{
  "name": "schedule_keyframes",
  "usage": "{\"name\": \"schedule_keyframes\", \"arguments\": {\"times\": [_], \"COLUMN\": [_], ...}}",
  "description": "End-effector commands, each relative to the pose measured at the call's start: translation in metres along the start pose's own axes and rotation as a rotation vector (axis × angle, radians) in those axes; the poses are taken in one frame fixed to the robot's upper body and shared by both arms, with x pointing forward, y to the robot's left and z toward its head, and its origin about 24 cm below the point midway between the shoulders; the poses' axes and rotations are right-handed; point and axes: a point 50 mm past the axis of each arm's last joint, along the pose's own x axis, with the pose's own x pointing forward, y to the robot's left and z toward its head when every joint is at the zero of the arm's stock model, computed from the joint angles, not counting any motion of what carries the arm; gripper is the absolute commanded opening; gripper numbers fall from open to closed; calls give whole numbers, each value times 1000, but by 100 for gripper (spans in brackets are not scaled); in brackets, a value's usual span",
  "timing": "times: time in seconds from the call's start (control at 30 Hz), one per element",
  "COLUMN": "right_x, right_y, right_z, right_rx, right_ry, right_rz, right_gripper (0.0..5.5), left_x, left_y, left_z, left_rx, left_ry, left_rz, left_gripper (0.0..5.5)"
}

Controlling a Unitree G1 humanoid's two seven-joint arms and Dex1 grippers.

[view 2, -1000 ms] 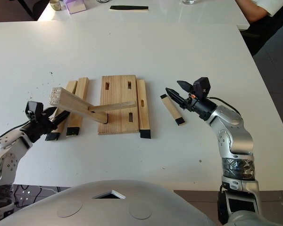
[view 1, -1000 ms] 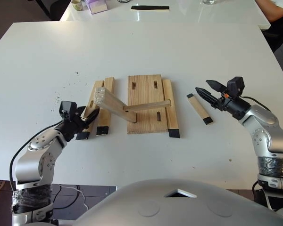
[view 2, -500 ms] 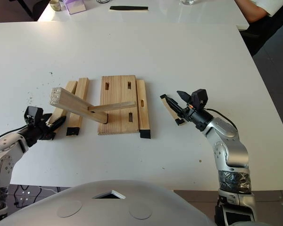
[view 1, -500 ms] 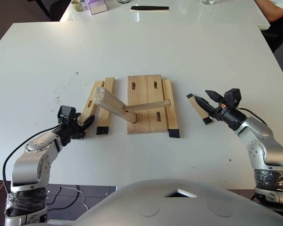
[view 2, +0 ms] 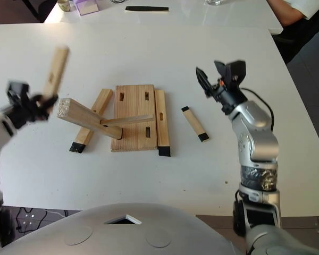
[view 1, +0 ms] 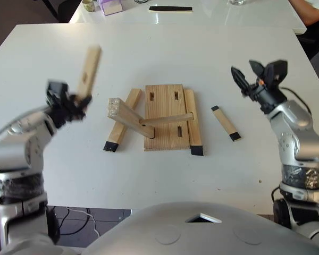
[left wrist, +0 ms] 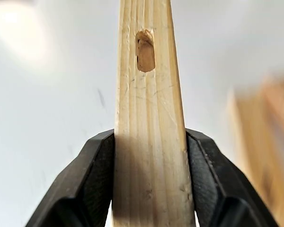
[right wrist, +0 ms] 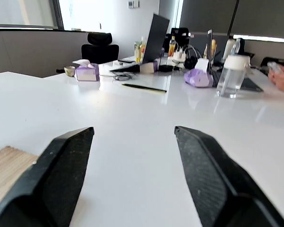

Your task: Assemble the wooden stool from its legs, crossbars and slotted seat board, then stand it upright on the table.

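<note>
The left hand (left wrist: 150, 176) grips a light wooden stick with a hole (view 1: 89, 66), high in the air, left of the flat wooden seat board with slots (view 1: 162, 102) on the white table (view 1: 175, 53). The right hand (view 1: 244, 70) is spread wide, holding nothing, right of the board.

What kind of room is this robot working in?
Most likely an office or meeting room. There is a large white table, a black office chair behind it, and a laptop and a water bottle on the table beyond.
</note>
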Motion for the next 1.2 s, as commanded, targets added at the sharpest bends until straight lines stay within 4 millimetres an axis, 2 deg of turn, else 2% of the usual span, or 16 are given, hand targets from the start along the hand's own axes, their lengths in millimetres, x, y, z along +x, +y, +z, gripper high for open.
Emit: {"name": "schedule_keyframes", "arguments": {"times": [0.03,0.1,0.13,0.23,0.33,0.4,0.47,0.57,0.7,0.9,1.13,1.2], "right_x": [64,82,88,91,71,56,46,38,32,30,26,26], "right_y": [1,1,3,20,42,48,46,37,40,47,52,52], "right_z": [107,143,152,165,174,177,172,168,170,171,175,174], "right_rx": [-186,-196,-198,54,331,370,382,396,375,342,302,296], "right_ry": [-202,-339,-375,-416,-458,-462,-424,-384,-349,-307,-299,-289], "right_rz": [8,-19,-2,241,692,899,1027,1099,1185,1227,1234,1231], "right_gripper": [315,315,315,315,315,315,315,354,400,400,400,371], "left_x": [2,-4,-7,-15,-21,-26,-30,-34,-33,-28,-25,-25], "left_y": [-65,-97,-107,-121,-124,-121,-118,-116,-114,-115,-113,-114], "left_z": [123,139,142,144,133,126,120,112,99,82,73,72], "left_rx": [-301,-330,-339,-314,-251,-216,-182,-129,-58,5,39,42], "left_ry": [-673,-759,-779,-777,-681,-629,-587,-514,-410,-315,-266,-262], "left_rz": [-440,-657,-746,-928,-1021,-1059,-1096,-1155,-1200,-1226,-1234,-1236], "left_gripper": [204,204,204,204,204,204,204,204,204,204,204,204]}}
